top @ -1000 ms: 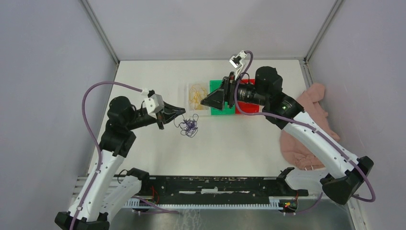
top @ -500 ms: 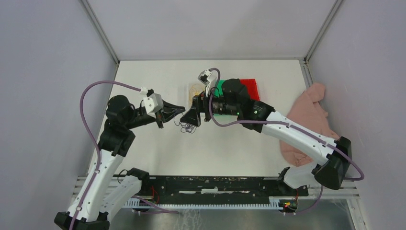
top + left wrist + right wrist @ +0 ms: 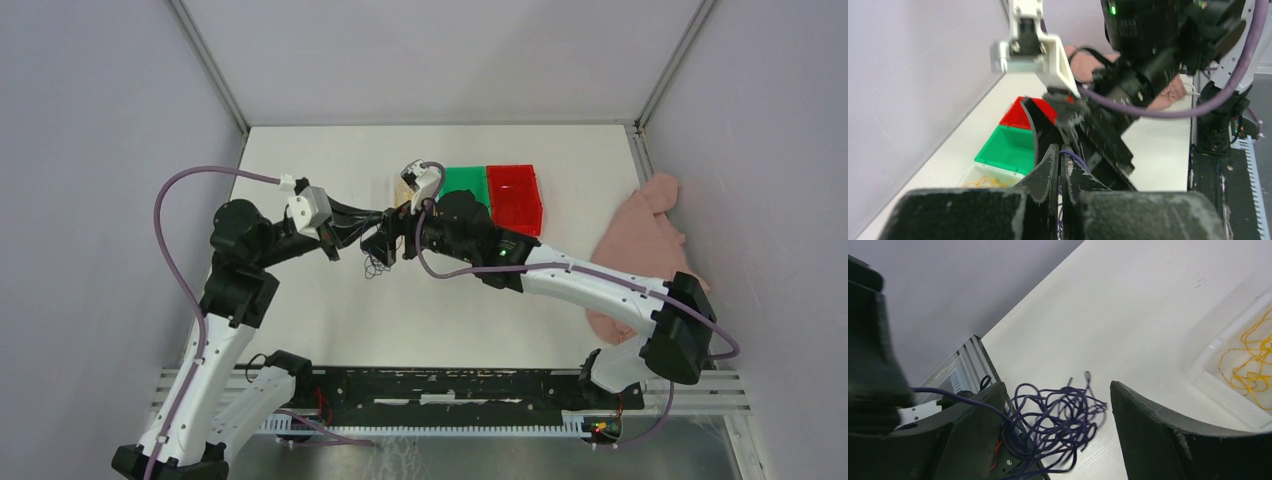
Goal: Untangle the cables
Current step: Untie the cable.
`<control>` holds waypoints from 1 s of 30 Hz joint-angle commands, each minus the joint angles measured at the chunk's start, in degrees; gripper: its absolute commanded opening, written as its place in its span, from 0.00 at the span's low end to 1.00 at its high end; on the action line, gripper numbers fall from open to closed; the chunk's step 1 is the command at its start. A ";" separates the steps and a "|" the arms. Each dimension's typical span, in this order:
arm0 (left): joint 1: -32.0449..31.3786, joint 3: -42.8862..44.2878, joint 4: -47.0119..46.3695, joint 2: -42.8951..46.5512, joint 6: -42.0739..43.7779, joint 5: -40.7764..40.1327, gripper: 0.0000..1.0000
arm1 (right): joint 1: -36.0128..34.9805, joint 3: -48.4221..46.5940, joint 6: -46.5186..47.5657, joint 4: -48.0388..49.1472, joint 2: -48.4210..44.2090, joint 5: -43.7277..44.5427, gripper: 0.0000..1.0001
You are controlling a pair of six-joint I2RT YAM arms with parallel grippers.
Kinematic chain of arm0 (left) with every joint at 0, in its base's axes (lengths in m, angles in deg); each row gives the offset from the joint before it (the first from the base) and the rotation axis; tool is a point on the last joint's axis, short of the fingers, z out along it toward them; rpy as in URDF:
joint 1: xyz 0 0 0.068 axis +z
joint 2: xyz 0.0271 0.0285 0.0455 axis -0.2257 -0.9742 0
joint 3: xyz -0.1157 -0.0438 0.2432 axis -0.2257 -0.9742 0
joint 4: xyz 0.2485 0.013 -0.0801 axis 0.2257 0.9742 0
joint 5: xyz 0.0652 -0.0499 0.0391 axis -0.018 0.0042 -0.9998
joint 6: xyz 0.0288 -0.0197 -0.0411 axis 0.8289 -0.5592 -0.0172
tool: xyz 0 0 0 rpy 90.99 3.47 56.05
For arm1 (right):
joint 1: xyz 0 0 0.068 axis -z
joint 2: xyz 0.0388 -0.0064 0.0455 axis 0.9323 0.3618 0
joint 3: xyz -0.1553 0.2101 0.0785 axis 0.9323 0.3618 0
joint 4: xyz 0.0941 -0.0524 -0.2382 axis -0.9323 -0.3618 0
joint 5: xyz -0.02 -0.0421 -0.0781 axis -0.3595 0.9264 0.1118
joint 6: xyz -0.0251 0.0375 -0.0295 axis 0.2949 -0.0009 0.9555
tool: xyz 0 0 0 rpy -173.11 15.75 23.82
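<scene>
The dark purple cable is a loose tangle hanging above the white table. My left gripper is shut on one purple strand at the top of the tangle. In the top view the left gripper and the right gripper meet above the purple tangle. My right gripper is open, with its two fingers on either side of the bundle; one strand runs across the left finger. A yellow cable lies in a white tray.
A green bin and a red bin stand beside the white tray at the back of the table. A pink cloth lies at the right edge. A black rail runs along the near edge.
My right arm has swung left from over the bins and brought its open jaws around the purple tangle. The left gripper has stayed shut on the strand and risen slightly.
</scene>
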 commanded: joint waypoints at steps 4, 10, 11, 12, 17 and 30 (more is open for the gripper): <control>-0.76 6.08 -5.06 -0.94 -7.93 1.16 0.03 | -1.20 1.06 -2.41 9.65 5.49 6.31 0.79; -0.86 8.01 -5.04 -0.45 -11.20 2.72 0.03 | 0.16 5.50 -8.36 14.07 10.87 3.52 0.72; -0.84 8.32 -4.82 -0.28 -11.39 2.85 0.03 | 0.36 6.42 -9.25 14.95 11.35 3.18 0.72; -0.83 8.62 -4.68 -0.14 -11.66 3.02 0.03 | 0.51 7.16 -9.99 15.50 11.73 3.03 0.71; -0.83 11.10 -4.56 -0.22 -12.43 2.71 0.03 | 1.37 11.59 -12.56 18.10 12.93 3.18 0.71; -0.83 22.76 -3.96 -3.93 -7.87 -2.09 0.03 | 1.81 19.37 -15.45 20.73 16.17 4.50 0.68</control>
